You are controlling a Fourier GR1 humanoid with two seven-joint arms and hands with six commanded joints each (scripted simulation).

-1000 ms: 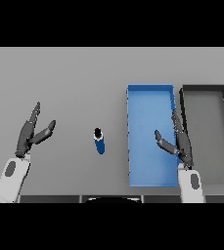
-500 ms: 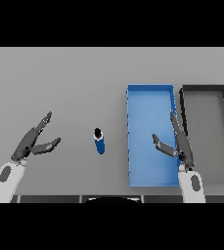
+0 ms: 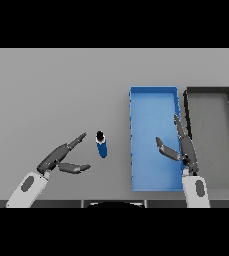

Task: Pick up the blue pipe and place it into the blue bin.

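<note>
Hidden or cut off: the dark grey bin (image 3: 209, 137) ran close to the view's 3 o'clock edge; both forearms were cut by the lower edge.
Hard to make out: the blue pipe (image 3: 102, 145) showed a dark cap at its top end; no finer detail could be read.
Blue pipe: it stood on the grey table (image 3: 56, 90), apart from both hands, near the view's centre toward 7 o'clock.
Blue bin (image 3: 154, 92): at 3 o'clock of the pipe, near it, with a strip of table between; it touched or nearly touched the dark grey bin.
Left hand (image 3: 61, 159): at 8 o'clock of the pipe, fingers straight and spread, thumb apart, holding nothing; its fingertips were just beside the pipe, not touching.
Right hand (image 3: 182, 146): over the blue bin's 3 o'clock wall, fingers straight, thumb out, holding nothing.
Open room: bare table lay from 9 to 12 o'clock of the pipe.
Writing: none readable.
</note>
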